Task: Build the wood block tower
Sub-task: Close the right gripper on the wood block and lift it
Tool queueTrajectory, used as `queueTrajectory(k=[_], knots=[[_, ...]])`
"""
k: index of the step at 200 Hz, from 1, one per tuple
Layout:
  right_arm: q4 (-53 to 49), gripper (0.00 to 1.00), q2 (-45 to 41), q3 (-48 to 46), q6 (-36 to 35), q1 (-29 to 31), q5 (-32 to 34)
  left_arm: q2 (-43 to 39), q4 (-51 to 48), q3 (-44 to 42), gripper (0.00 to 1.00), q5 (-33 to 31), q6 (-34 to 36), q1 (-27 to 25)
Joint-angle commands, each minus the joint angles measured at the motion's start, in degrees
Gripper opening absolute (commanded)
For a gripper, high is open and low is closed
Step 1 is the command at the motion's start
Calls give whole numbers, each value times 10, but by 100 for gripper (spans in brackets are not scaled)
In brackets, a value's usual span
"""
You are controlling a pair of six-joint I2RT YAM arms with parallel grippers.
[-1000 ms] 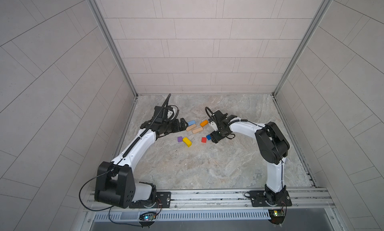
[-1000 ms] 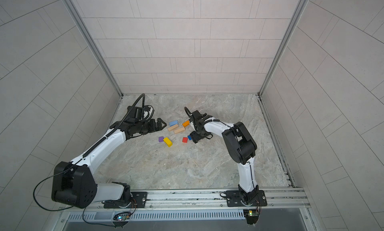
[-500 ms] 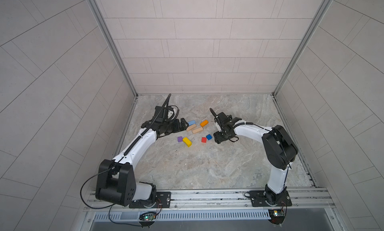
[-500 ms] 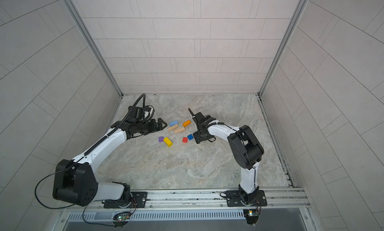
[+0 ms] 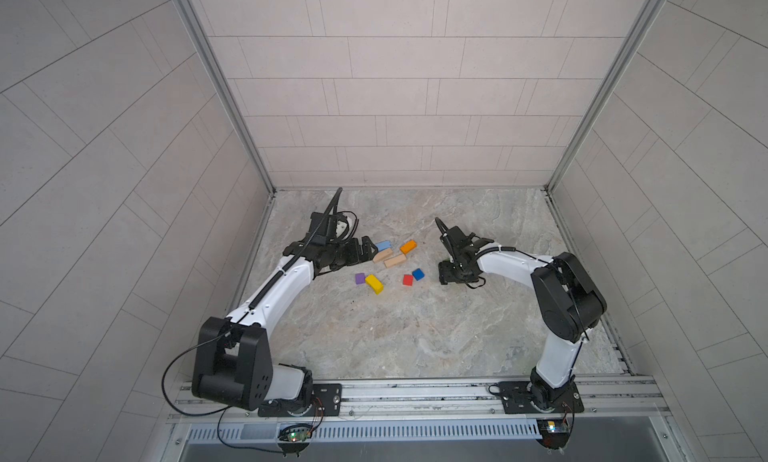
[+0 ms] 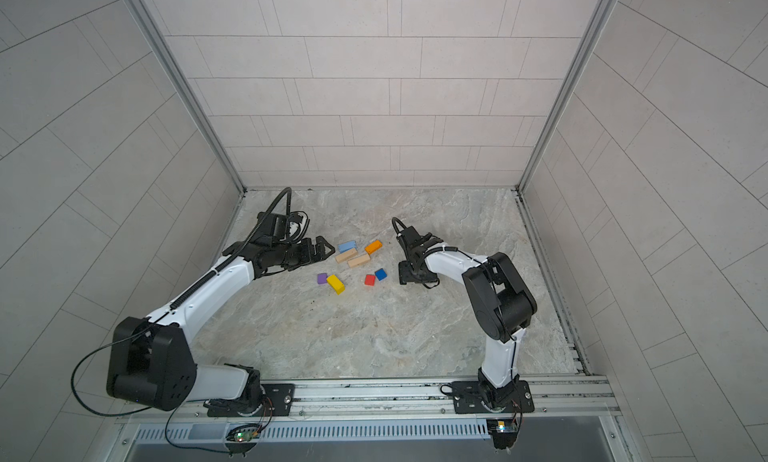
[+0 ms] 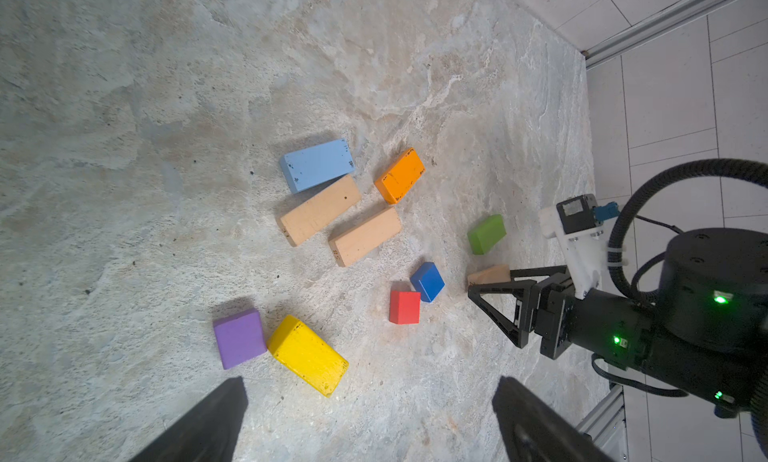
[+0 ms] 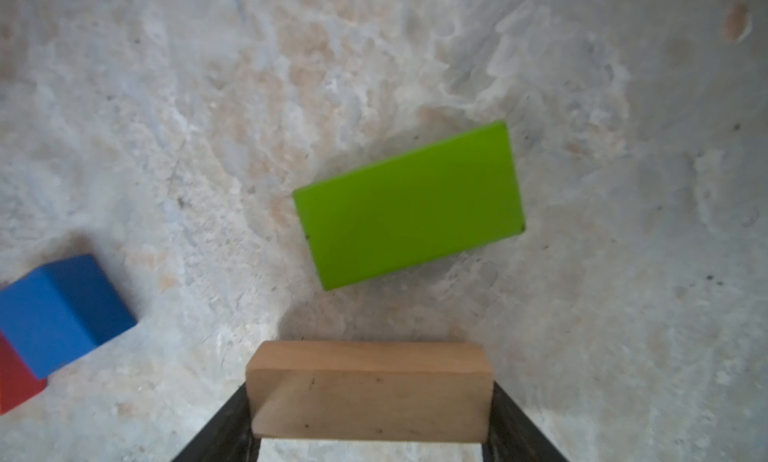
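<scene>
- Wood blocks (image 5: 395, 261) lie scattered in a single layer on the marbled grey stone-look floor (image 5: 415, 335), between the two arms.
- One plain tan wooden bar (image 8: 368, 391) stands on its long edge, crosswise in the right gripper (image 8: 370, 402). The gripper's black fingers (image 8: 224, 428) are clamped against the bar's two ends. The bar is low over the floor, but whether it touches the floor cannot be told.
- A green rectangular wooden brick (image 8: 409, 204) lies flat just beyond that bar, apart from it and turned at a slant.
- A blue wooden cube (image 7: 428, 281) and a red wooden cube (image 7: 404, 307) sit just beside each other, near the right gripper on its inner side.
- A pair of loose tan wooden bars (image 7: 320, 210) lies side by side, nearly parallel, in the middle of the group.
- A light-blue wooden brick (image 7: 318, 165) rests along the long side of one of them.
- An orange wooden brick (image 7: 400, 175) sits just beside the end of the other.
- A purple wooden cube (image 7: 240, 338) and a yellow rectangular wooden brick (image 7: 307, 355) lie close together on the near side of the group.
- In both top views the left gripper (image 5: 368, 250) hangs high above the floor at the left edge of the group, just beside the light-blue wooden brick. Its jaws are spread wide with nothing between them.
- Pale tiled walls (image 5: 395, 86) enclose the floor on three sides.
- A metal rail (image 5: 415, 393) along the front carries both arm bases.
</scene>
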Motion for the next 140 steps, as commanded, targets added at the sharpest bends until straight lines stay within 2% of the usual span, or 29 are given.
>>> queueTrajectory(k=[1, 79, 140], knots=[[2, 50, 22, 21, 19, -6, 5, -9, 1, -3, 100, -1, 2, -3], [-17, 50, 84, 97, 32, -20, 34, -16, -7, -2, 100, -8, 8, -3], [-34, 51, 49, 70, 48, -22, 38, -16, -8, -1, 100, -9, 8, -3]])
